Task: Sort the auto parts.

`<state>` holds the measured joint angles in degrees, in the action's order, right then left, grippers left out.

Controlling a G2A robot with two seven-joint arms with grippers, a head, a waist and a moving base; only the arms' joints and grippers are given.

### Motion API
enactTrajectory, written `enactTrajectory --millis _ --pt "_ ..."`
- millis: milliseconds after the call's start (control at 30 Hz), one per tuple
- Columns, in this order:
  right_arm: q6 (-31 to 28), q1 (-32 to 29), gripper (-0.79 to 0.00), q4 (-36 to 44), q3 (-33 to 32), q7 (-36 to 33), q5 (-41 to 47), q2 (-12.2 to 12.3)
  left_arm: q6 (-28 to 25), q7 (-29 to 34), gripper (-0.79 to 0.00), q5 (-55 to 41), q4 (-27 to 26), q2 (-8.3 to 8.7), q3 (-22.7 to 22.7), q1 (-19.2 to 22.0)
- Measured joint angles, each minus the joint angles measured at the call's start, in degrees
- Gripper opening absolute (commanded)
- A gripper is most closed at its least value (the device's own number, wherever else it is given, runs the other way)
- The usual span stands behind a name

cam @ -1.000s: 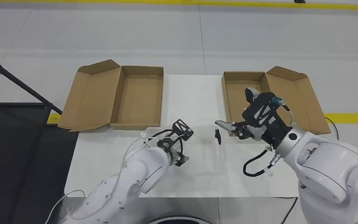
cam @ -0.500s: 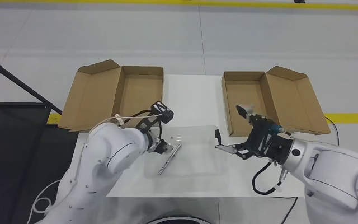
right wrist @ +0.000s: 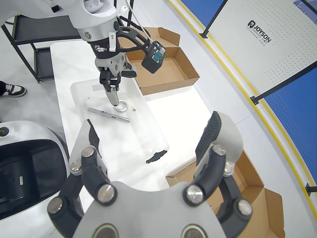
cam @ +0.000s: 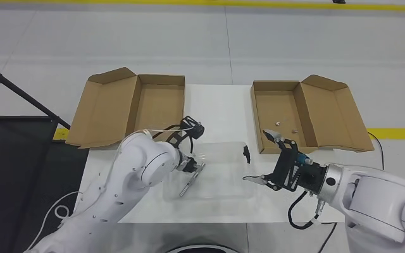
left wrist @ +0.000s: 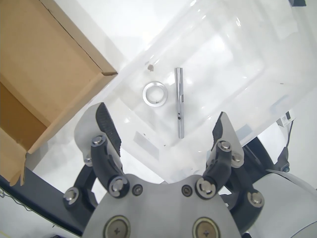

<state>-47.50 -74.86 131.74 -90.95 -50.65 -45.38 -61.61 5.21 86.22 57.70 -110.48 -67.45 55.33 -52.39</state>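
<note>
Holding a silver metal rod [left wrist: 180, 102] and a silver metal ring [left wrist: 155, 93], the clear plastic tray [cam: 221, 171] sits mid-frame in the top view. A dark speck lies beside the ring, too small to identify. The right brown cardboard box [cam: 273, 101], upper right, holds two tiny pale parts [cam: 277, 123], type unclear. The left brown cardboard box [cam: 158, 107] is upper left. The left gripper [left wrist: 163, 117] is spread wide over the ring and covers it from above. The right gripper [right wrist: 151, 122] is spread at the tray's right edge, near the black tape scrap [cam: 245, 152]. Since the earlier frame the right gripper has dropped lower, away from its box, and the left has shifted slightly right; the rod is unmoved.
</note>
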Motion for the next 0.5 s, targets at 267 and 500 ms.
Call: enactTrajectory --millis 267,500 --pt "0.00 0.00 0.000 0.00 0.00 0.00 0.00 0.00 4.64 -0.53 -0.052 3.56 2.43 -1.15 -4.78 0.78" --pt "0.00 0.00 0.000 0.00 0.00 0.00 0.00 0.00 6.32 -0.48 -0.256 1.45 7.00 -2.28 -6.17 2.92"
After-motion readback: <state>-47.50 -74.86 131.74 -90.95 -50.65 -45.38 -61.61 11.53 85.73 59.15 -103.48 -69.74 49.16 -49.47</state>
